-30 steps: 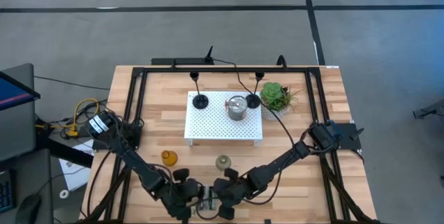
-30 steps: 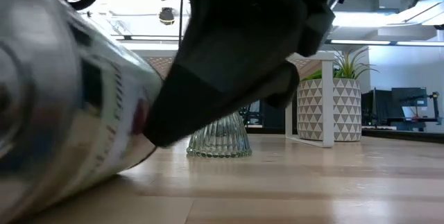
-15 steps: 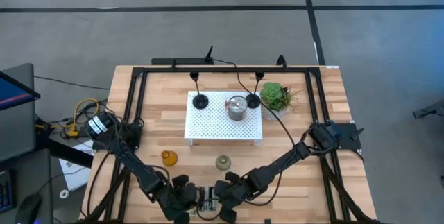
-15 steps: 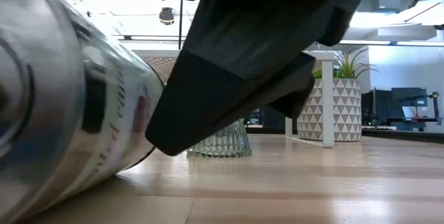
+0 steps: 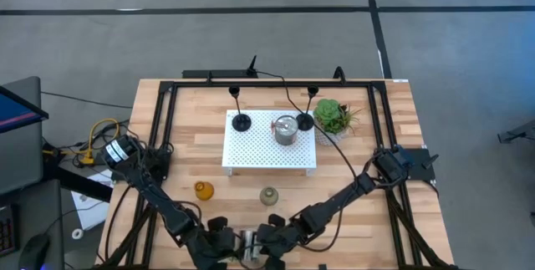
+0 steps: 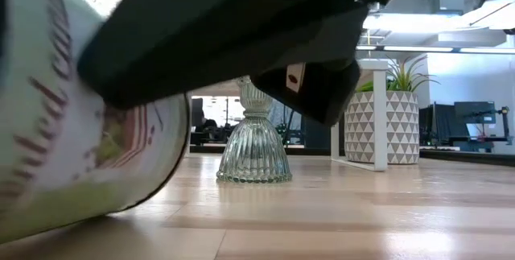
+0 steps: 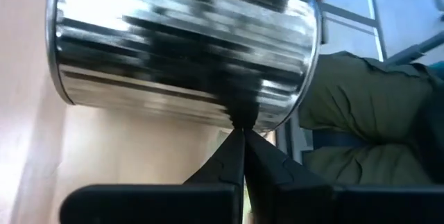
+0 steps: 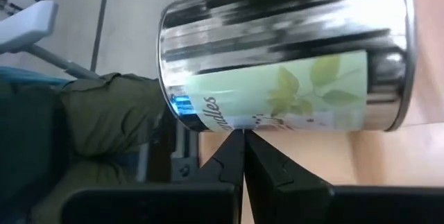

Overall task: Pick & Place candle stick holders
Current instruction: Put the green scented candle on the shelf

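Note:
A shiny silver cup (image 5: 248, 242) with a leaf-print label lies on its side at the table's near edge, between my two grippers. It fills the low view's left (image 6: 80, 155). My left gripper (image 5: 227, 243) is shut at the cup's left and my right gripper (image 5: 267, 239) is shut at its right. The amber holder (image 5: 203, 190) and the grey-green holder (image 5: 268, 196) stand on the wood in front of the white tray (image 5: 251, 160). Two black holders (image 5: 241, 122) (image 5: 305, 121) and a second silver cup (image 5: 286, 129) stand on the tray. My left gripper has its shut fingertips (image 7: 239, 130) against the plain ribbed side wall (image 7: 229, 106) of the lying cup, coming slanted down from the table's left. My right gripper has its shut fingertips (image 8: 239, 139) against the labelled side wall (image 8: 239, 121) of the same cup, coming slanted down from the table's right. The cup lies on the table.
A green potted plant (image 5: 333, 117) stands at the tray's far right corner. Black frame rails run along the table's sides. A person's olive-green clothing (image 7: 361, 113) shows just beyond the near edge, also in the right wrist view (image 8: 104, 113).
Both grippers have moved a little toward the table's near edge with the lying cup between them. The cup has rolled, so its printed label now faces the low camera, and it has come nearer to that camera.

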Available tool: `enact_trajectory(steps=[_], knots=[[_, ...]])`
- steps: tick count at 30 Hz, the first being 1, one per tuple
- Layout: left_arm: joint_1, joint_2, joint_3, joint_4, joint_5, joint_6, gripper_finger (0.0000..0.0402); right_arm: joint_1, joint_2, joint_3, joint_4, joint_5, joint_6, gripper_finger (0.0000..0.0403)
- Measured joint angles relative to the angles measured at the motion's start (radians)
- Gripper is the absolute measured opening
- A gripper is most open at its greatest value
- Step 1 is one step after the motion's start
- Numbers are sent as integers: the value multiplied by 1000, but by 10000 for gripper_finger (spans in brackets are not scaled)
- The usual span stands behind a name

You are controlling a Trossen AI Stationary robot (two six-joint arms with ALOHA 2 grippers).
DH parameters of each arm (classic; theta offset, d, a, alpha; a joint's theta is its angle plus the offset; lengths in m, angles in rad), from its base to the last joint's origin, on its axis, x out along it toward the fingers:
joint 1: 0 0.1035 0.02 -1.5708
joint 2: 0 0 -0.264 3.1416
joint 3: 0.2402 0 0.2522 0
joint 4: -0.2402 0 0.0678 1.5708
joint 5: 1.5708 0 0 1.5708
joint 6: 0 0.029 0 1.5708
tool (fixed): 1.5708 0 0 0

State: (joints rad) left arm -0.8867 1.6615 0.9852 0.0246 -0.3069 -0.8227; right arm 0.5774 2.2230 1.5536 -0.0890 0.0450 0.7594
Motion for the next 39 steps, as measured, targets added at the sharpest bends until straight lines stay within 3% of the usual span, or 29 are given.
enact_trajectory(steps=[7,26,39], knots=[[-1,0,0,77,1,78,3,5,2,-2,5,-2,-6,0],[0,-18,-1,90,1,148,3,5,2,46,9,4,-60,0],[12,-129,3,93,-135,294,3,-23,-1,53,6,104,-62,0]])
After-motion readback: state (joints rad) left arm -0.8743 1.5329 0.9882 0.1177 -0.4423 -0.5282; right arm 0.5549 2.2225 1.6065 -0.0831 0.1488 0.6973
